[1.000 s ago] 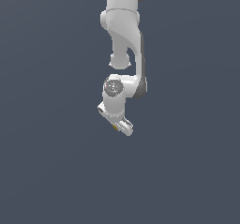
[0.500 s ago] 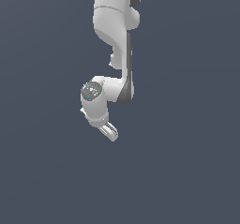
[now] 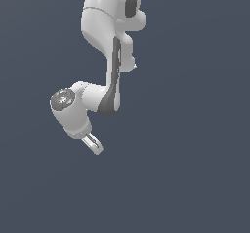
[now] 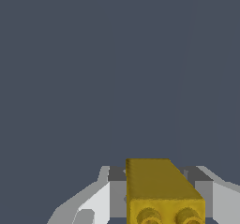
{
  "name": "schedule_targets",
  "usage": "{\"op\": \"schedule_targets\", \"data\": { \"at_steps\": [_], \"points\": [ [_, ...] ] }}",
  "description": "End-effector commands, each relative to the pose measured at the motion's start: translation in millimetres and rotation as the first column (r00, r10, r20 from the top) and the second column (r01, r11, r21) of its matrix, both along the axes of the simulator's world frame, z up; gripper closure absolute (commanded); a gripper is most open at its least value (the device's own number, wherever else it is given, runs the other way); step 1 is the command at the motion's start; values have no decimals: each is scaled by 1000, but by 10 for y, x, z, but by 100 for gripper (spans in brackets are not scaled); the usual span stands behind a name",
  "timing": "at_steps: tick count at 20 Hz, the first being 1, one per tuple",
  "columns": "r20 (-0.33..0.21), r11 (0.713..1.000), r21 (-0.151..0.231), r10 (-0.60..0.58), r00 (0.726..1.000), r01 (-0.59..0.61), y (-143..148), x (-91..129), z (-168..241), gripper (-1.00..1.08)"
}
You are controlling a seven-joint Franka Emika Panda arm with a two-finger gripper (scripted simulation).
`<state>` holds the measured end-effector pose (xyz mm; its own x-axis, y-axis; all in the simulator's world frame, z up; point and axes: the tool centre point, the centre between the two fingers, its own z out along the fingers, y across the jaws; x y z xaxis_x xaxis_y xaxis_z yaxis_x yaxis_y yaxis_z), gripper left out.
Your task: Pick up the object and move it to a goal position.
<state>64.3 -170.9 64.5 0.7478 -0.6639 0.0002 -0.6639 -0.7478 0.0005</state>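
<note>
In the wrist view the object (image 4: 157, 181) is a yellow-gold block with two round studs on its near face. It sits between the grey fingers (image 4: 117, 195) of my gripper (image 4: 161, 190), which is shut on it. In the exterior view the white arm hangs from above, its wrist bent toward the exterior view's left. There the gripper (image 3: 93, 144) points down and to the right, and the object is hidden behind the hand.
A plain dark grey-blue surface fills both views. No other objects, edges or goal marker show.
The arm has swung toward the exterior view's left and slightly lower, carrying the hand with it. The wrist has turned, so the gripper now shows more side-on.
</note>
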Motion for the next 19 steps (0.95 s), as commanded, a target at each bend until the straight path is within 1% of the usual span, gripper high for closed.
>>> {"op": "schedule_targets", "data": {
  "at_steps": [1, 5, 9, 19],
  "points": [
    [0, 1000, 0, 1, 1000, -1, -157, 85, 43, 108],
    [0, 1000, 0, 1, 1000, -1, -341, 187, 90, 108],
    [0, 1000, 0, 1, 1000, -1, -462, 258, 121, 108],
    [0, 1000, 1, 1, 1000, -1, -574, 327, 148, 108]
  ]
}}
